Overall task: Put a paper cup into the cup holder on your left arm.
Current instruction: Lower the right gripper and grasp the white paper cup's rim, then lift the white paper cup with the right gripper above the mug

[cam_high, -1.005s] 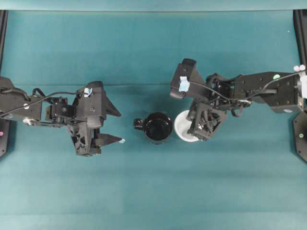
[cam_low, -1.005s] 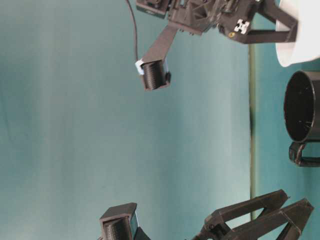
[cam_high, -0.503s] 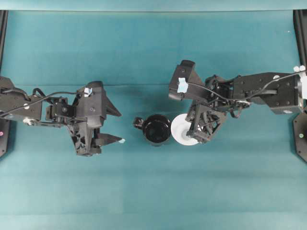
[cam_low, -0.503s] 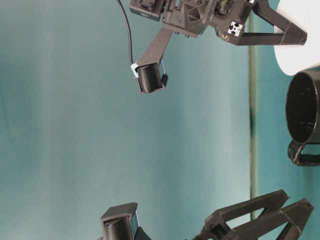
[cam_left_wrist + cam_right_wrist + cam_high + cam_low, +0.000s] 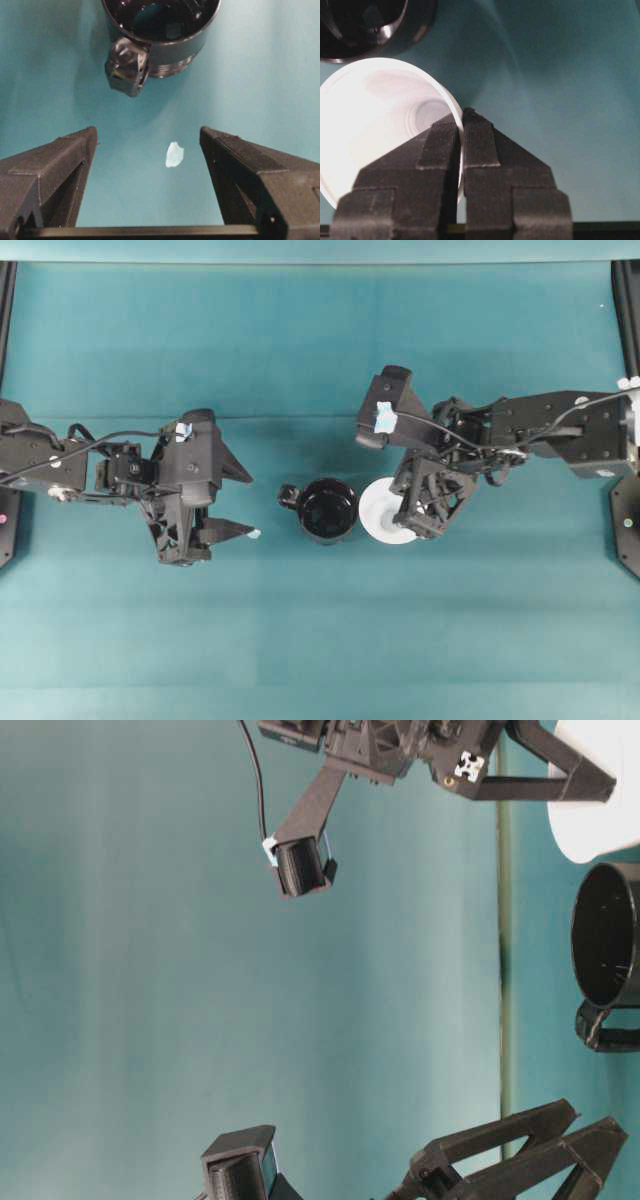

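Grippers differ in state. Left gripper (image 5: 232, 502) stands wide open over the teal table (image 5: 320, 640), nothing between its fingers; a pale scrap (image 5: 174, 154) lies on the cloth between them. Just beyond its fingertips sits the cup holder (image 5: 327, 510), upright, its handle (image 5: 127, 65) turned toward that gripper. Immediately right of the holder is the paper cup (image 5: 383, 512), tilted. Right gripper (image 5: 461, 125) is clamped on the cup's rim wall, one finger inside, one outside.
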`<state>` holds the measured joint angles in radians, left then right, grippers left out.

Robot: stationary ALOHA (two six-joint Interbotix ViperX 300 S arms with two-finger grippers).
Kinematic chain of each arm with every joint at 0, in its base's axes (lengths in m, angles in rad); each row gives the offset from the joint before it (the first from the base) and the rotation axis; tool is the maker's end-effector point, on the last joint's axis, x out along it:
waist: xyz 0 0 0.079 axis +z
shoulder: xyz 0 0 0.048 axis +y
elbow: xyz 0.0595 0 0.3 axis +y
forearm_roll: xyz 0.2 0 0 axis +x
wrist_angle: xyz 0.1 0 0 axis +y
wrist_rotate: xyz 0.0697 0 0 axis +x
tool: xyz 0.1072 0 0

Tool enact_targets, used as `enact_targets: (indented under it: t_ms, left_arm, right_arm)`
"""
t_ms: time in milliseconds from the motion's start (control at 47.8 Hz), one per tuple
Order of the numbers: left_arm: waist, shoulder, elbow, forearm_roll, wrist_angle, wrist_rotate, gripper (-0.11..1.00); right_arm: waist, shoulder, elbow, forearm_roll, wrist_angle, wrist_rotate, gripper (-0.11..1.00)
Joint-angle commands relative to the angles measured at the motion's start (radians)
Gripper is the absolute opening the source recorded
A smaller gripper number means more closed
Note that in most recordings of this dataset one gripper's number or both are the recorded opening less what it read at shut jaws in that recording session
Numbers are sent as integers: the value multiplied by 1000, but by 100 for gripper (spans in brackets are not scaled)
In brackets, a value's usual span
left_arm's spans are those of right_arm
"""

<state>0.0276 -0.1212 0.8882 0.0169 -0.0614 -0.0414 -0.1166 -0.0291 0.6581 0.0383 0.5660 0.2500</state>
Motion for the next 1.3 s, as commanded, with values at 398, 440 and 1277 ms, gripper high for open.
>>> enact_targets:
  t_ms: [398,440,1277]
  left_arm:
    - [2,-3,-17,2,-8,-2,87]
    - [2,-3,-17,2,-8,-2,87]
    - [2,-3,-18,2,-8,-3,87]
  right_arm:
    - [-17,-137,-137,21,178,9,-5]
    - [-17,-140,-172,21,213,9,-5]
    - [-28,-103,-344,21,276,23,-5]
